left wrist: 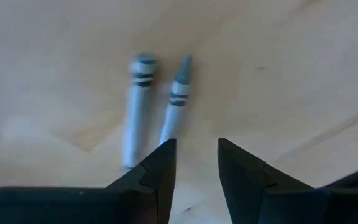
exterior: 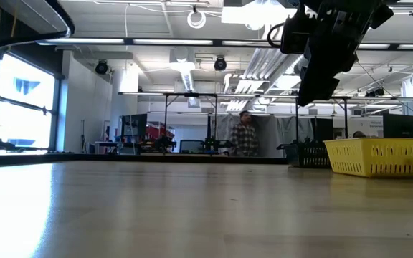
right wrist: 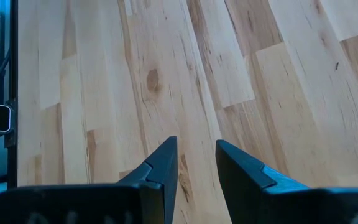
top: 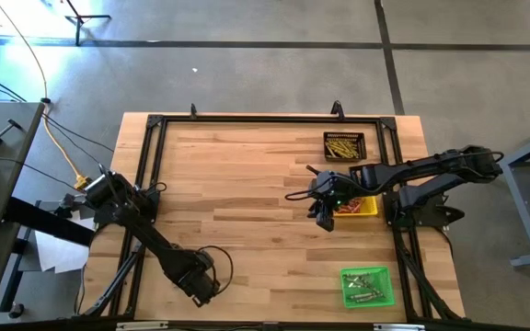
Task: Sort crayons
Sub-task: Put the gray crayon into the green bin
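Note:
Two grey crayons (left wrist: 138, 106) (left wrist: 176, 99) lie side by side flat on the wood table, just ahead of my left gripper (left wrist: 197, 149). That gripper is low at the table's near left (top: 201, 291), its fingers a narrow gap apart, holding nothing. My right gripper (right wrist: 196, 149) hangs above bare wood just left of the yellow tray (top: 361, 206), also narrowly open and empty. It shows high above the table in the low view (exterior: 314, 89). The yellow tray holds red crayons. The black tray (top: 344, 145) holds yellow crayons. The green tray (top: 367, 286) holds greyish crayons.
A black frame (top: 247, 119) runs around the table's edges. The three trays stand along the right side. The table's middle (top: 247, 193) is bare wood. A person (exterior: 244, 136) stands far off in the room beyond the table.

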